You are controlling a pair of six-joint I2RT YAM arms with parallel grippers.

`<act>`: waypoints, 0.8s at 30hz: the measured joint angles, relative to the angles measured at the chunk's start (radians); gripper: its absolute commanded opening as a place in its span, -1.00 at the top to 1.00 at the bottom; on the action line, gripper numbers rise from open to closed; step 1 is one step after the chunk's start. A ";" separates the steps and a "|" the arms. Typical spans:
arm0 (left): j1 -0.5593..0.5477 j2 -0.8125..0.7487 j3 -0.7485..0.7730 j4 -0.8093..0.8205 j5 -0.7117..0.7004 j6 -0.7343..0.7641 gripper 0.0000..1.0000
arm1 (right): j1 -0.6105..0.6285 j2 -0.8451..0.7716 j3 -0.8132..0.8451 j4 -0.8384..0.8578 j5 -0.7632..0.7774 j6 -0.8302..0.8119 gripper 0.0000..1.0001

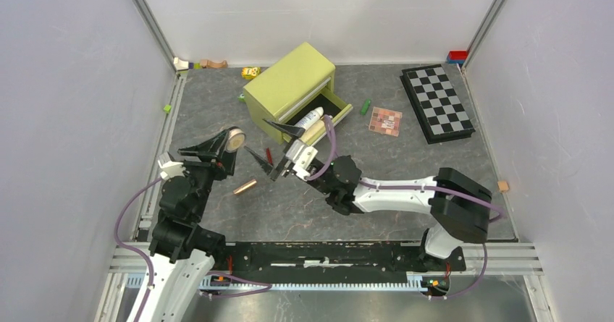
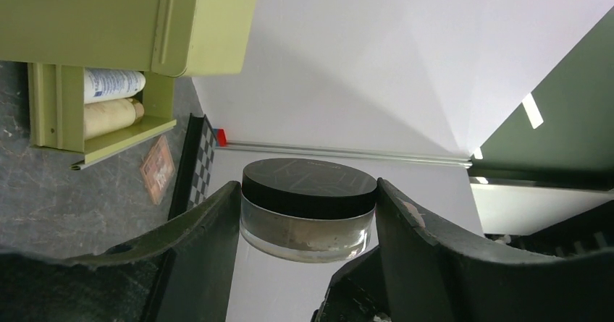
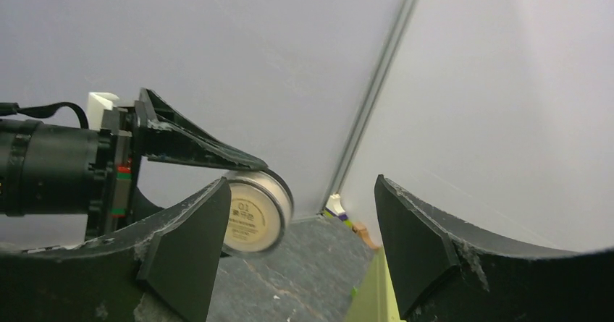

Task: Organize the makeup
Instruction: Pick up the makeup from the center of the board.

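Note:
My left gripper (image 1: pixel 230 141) (image 2: pixel 308 210) is shut on a round tan compact (image 1: pixel 234 139) (image 2: pixel 309 206) with a black lid, held up off the table. My right gripper (image 1: pixel 269 145) (image 3: pixel 303 192) stands open and empty just right of it, in front of the green drawer box (image 1: pixel 293 83); the compact (image 3: pixel 253 213) shows beyond its left finger. The open drawer (image 2: pixel 101 130) holds a white bottle (image 1: pixel 311 117) (image 2: pixel 112 85) and a tan tube (image 2: pixel 108 117). On the table lie a red-black pencil (image 1: pixel 268 153), a rose-gold tube (image 1: pixel 245 187), a green stick (image 1: pixel 366 106) and the eyeshadow palette (image 1: pixel 384 121) (image 2: pixel 157 168).
A chequered board (image 1: pixel 436 103) lies at the back right. Small toy blocks sit along the back wall (image 1: pixel 195 64), by the box (image 1: pixel 250 72), in the far right corner (image 1: pixel 456 56) and at the right edge (image 1: pixel 502 186). White walls enclose the table.

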 measured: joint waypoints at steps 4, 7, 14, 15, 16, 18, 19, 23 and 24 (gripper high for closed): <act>0.000 -0.011 -0.004 0.006 -0.005 -0.034 0.95 | 0.023 0.069 0.085 -0.003 -0.013 -0.027 -0.67; 0.000 -0.034 -0.022 0.019 -0.012 -0.057 0.95 | 0.042 0.113 0.133 -0.011 0.002 -0.063 -0.71; 0.000 -0.056 -0.042 0.024 -0.035 -0.089 0.95 | 0.071 0.208 0.204 -0.042 0.095 -0.137 -0.76; 0.000 -0.058 -0.042 0.025 -0.037 -0.091 0.95 | 0.071 0.215 0.207 -0.047 0.107 -0.142 -0.77; 0.000 -0.060 -0.042 0.026 -0.042 -0.092 0.95 | 0.071 0.221 0.209 -0.052 0.115 -0.145 -0.78; 0.000 -0.064 -0.042 0.026 -0.053 -0.092 0.95 | 0.071 0.228 0.214 -0.068 0.124 -0.146 -0.78; 0.000 -0.065 -0.042 0.026 -0.058 -0.092 0.95 | 0.071 0.231 0.219 -0.076 0.124 -0.147 -0.79; 0.000 -0.074 -0.048 0.031 -0.065 -0.092 0.95 | 0.070 0.246 0.248 -0.109 0.111 -0.146 -0.80; 0.000 -0.077 -0.051 0.034 -0.068 -0.092 0.95 | 0.070 0.250 0.257 -0.118 0.104 -0.146 -0.80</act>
